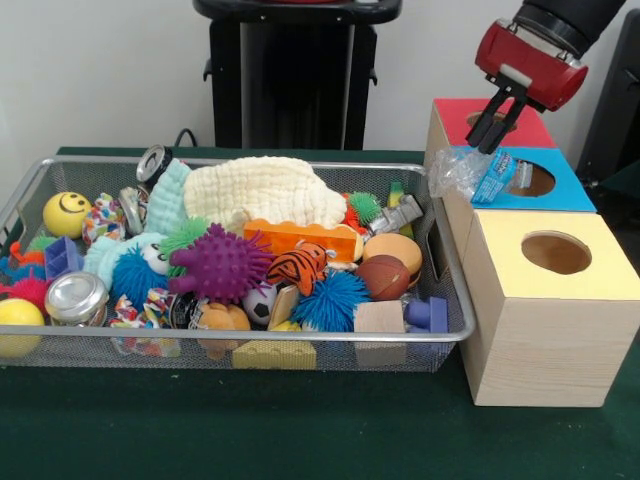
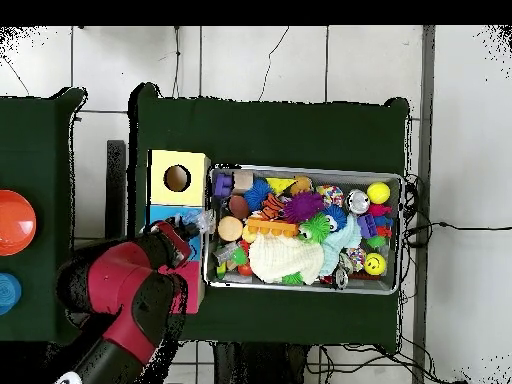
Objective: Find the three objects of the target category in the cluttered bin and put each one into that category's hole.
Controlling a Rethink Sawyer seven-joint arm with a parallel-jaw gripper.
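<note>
Tool [image 1: 497, 122] closed, holding nothing, just above the crinkly bottle [image 1: 484, 173] snagged at 9 o'clock of the blue hole [image 1: 533, 180]; best nudge it fully in.

The red and black gripper [image 1: 497, 122] hung over the red-topped wooden box [image 1: 492, 121], fingers closed. A crinkled clear plastic bottle with a blue label [image 1: 478, 175] lay on the blue-topped box [image 1: 560, 190] — beside the toy-filled wire mesh bin [image 1: 445, 325].
</note>
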